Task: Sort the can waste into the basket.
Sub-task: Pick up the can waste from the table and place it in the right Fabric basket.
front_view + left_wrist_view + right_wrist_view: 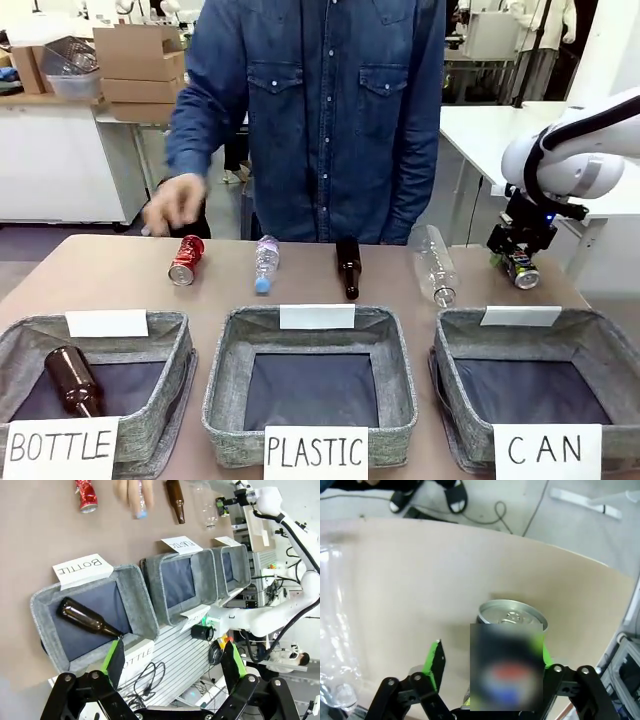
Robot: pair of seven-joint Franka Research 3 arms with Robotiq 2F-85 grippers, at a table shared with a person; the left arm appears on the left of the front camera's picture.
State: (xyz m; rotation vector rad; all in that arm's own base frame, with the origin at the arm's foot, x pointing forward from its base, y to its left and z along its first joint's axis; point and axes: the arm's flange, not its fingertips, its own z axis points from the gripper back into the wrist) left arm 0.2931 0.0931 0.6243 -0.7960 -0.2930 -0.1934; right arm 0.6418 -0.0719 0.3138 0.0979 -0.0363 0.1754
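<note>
1. At the far right of the table (100, 275), front view: the right gripper (515, 262) is down over the dark can (524, 275). The can lies on the tabletop just behind the CAN basket (590, 325), outside it. I can't tell the finger spacing from this angle.
2. Same view: the red can (186, 260) lies at the left end of the far row, well apart from the CAN basket. To its right come a small clear bottle (266, 263), a brown bottle (348, 266) and a large clear bottle (434, 265).
3. The person's hand (175, 203) (blurred) is above the red can, not touching it.
4. The BOTTLE basket (170, 330) holds another brown glass bottle (72, 380). The PLASTIC basket (225, 340) stands between the other two baskets.
5. Left wrist view: the left gripper (174, 662) has its fingers (115, 660) spread wide and grips nothing. It is in the air off the near side of the BOTTLE basket (145, 605).
6. Same view: the red can (86, 495) is at the top left and the dark can (221, 506) at the top right. The CAN basket (244, 565) is the farthest of the three.
7. Right wrist view: the right gripper (491, 647) straddles the dark can (512, 612), whose silver lid points away. One green pad (436, 662) stands clearly apart from the can. The other is against it or just beside it (hard to say which). The jaws are closing on the can.
</note>
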